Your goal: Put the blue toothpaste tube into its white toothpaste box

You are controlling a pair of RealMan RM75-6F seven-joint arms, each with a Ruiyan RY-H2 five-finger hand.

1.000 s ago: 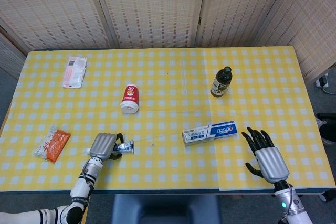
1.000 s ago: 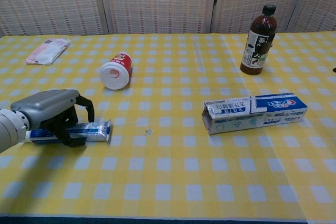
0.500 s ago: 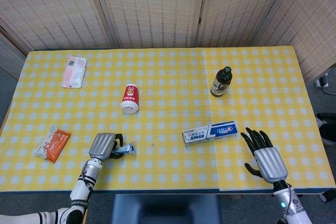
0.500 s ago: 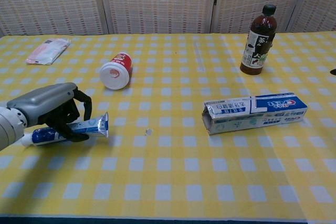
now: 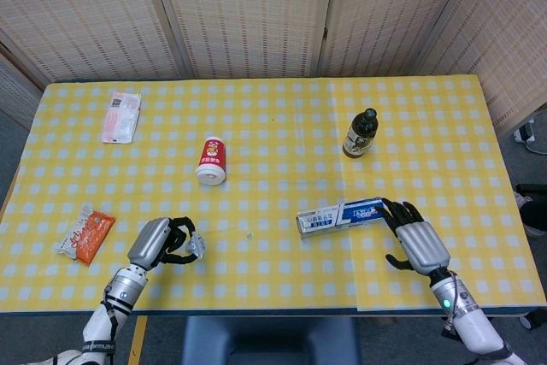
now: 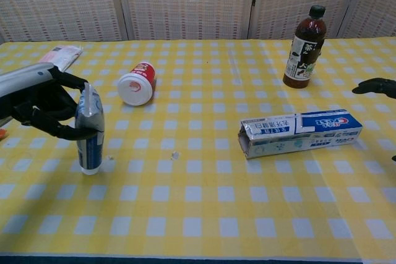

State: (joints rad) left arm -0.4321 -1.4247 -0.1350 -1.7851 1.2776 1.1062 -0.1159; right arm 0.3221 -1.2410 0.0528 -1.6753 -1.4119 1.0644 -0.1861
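Chest view crops the spread right hand [image 6: 375, 86] to fingertips; left hand [image 6: 38, 100] grips upright toothpaste tube [image 6: 90, 129].

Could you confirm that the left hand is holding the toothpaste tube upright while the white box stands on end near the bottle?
Not quite: the white box lies flat on its side, as the chest view shows. The left hand does hold the toothpaste tube upright, and the bottle stands beyond the box.
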